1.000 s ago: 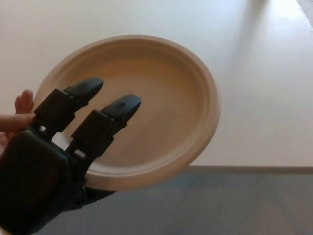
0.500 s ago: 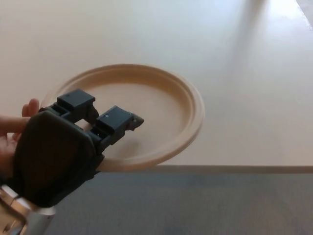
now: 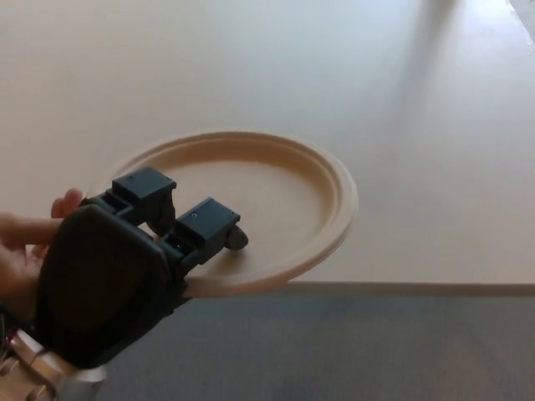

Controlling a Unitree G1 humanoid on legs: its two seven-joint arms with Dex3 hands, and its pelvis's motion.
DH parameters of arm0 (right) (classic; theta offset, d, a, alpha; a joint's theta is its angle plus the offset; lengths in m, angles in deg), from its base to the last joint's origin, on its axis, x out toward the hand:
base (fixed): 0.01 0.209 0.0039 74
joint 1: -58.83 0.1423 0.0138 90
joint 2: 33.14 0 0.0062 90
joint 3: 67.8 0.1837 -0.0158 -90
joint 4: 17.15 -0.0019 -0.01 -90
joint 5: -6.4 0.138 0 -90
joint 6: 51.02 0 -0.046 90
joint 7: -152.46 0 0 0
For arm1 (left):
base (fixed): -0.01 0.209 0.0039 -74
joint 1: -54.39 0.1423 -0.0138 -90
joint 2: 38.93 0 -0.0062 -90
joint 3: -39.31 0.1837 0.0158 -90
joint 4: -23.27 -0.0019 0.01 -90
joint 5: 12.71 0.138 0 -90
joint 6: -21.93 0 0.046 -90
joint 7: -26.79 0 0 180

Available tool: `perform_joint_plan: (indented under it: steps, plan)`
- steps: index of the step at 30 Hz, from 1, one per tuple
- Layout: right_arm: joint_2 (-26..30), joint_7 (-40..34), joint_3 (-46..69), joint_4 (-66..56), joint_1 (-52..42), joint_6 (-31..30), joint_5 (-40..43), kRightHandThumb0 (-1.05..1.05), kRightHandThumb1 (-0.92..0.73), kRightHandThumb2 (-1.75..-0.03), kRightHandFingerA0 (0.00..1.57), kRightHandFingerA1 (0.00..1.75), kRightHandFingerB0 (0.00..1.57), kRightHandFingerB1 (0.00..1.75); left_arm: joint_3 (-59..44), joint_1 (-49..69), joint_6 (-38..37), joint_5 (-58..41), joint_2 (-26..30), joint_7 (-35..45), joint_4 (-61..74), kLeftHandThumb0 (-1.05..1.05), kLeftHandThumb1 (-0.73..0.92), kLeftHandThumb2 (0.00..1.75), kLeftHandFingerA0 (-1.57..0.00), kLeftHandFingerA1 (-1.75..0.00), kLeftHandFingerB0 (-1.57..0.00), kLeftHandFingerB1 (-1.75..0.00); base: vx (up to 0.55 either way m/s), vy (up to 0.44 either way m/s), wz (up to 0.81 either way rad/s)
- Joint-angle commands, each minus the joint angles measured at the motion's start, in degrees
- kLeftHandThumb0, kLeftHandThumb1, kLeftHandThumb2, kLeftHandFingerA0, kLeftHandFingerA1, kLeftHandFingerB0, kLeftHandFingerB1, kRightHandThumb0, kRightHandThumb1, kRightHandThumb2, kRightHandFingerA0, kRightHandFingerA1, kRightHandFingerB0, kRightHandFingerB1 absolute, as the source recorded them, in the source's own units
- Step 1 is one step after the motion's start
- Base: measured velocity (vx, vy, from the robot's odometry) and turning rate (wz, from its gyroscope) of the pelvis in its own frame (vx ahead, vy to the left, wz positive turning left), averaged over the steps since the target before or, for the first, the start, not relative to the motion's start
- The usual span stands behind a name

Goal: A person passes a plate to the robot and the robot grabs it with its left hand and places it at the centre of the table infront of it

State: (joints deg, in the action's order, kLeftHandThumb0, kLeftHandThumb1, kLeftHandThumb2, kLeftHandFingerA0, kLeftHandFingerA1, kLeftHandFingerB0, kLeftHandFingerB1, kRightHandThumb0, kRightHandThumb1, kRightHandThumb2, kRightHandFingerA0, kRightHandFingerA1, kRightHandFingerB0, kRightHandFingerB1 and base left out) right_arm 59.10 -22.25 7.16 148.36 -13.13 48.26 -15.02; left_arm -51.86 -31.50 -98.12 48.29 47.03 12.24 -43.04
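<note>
Here, in the head view, the left hand [image 3: 125,276] is clamped on the near rim of the plate [image 3: 276,196]: its two thick fingers [image 3: 205,225] curl over the edge and press into the dish, while the thumb is hidden underneath. The plate is tan and round, tilted only a little, and it hangs over the near edge of the table [image 3: 401,125], partly above the tabletop and partly above the floor [image 3: 376,351]. A person's hand [image 3: 29,246] is at the plate's left side, just beside the robot's; whether it is touching the rim cannot be told, because the black palm covers the spot.

To do this step well, the grip should hold firm before the plate is carried anywhere, since a light, shallow plate held at one edge can pivot or slip. It seems wise to pull away from the person only when their fingers are clear, then carry the plate level and forward, well past the table's edge, before lowering it flat.

The table is pale, smooth and bare, with a soft shadow band at upper right. Below its edge lies grey floor. The right hand does not show.
</note>
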Motion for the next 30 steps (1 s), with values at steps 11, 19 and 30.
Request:
perform_joint_plan:
  steps: [11,19,30]
  plan:
    - [1.04,0.19,0.39,0.09,0.61,-0.77,-0.45,-0.69,-0.79,-0.63,0.28,0.53,0.24,0.39,2.82,-5.55,4.87,1.16,2.32,-3.43,-6.00,-0.27,0.55,0.60,-0.96,-1.58,-0.73,-1.02,0.00,0.000,0.00]
    - [1.20,0.44,0.45,-0.18,1.24,-0.61,-0.63,-0.69,-0.79,-0.63,0.27,0.52,0.25,0.38,7.45,-16.59,7.66,4.19,3.26,-7.09,-19.26,-0.24,0.54,0.56,-1.04,-1.46,-0.84,-0.79,0.00,0.000,0.00]
    - [1.19,0.57,0.62,-0.09,1.81,-0.29,-0.57,-0.71,-0.79,-0.63,0.25,0.54,0.24,0.41,15.00,-28.63,11.64,4.38,2.76,-8.89,-34.88,-0.27,0.58,0.57,-1.09,-1.36,-0.87,-0.54,0.00,0.000,0.00]
